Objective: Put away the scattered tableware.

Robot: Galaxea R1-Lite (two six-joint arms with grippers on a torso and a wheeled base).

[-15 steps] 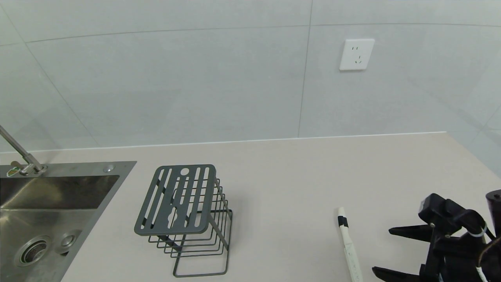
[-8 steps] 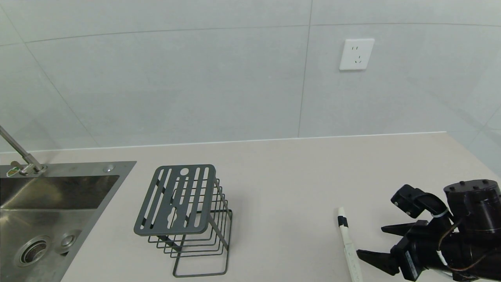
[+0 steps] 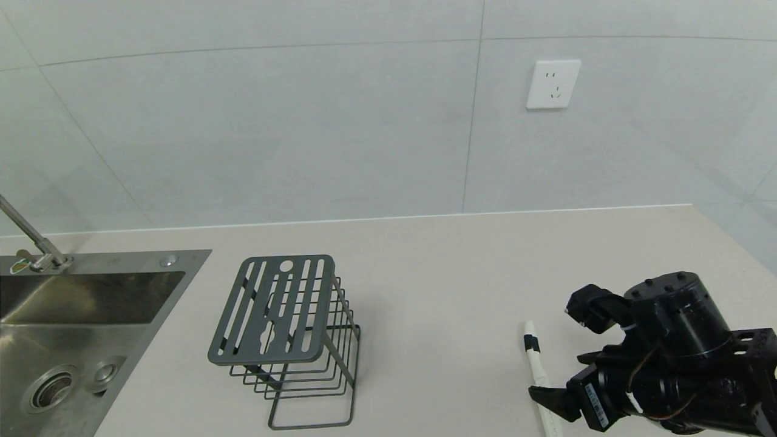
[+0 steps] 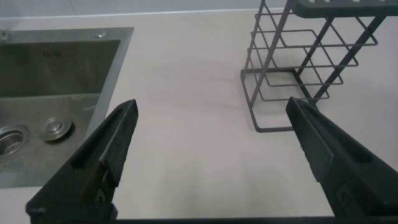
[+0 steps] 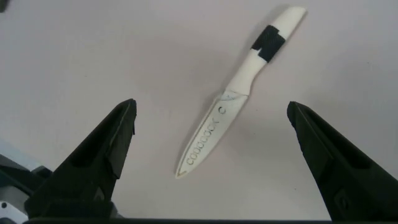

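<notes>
A white knife (image 3: pixel 536 368) with a black band on its handle lies flat on the beige counter at the right front. My right gripper (image 3: pixel 557 377) hangs open just above it, pointing down. In the right wrist view the knife (image 5: pixel 239 99) lies slanted between the spread fingers (image 5: pixel 102 162), untouched, with the gripper (image 5: pixel 210 107) centred over the blade end of the handle. A dark slotted knife rack (image 3: pixel 282 328) stands in the middle of the counter. My left gripper (image 4: pixel 211 104) is open and empty above the counter between the rack (image 4: pixel 311 62) and the sink (image 4: pixel 56 74).
A steel sink (image 3: pixel 73 315) with a faucet (image 3: pixel 30 240) is set into the counter at the left. A tiled wall with a white socket (image 3: pixel 553 84) rises behind. The counter edge (image 3: pixel 728 243) runs along the right.
My right arm has moved left and forward, turning its wrist downward, so its open fingers now straddle the knife. The knife and rack have not moved.
</notes>
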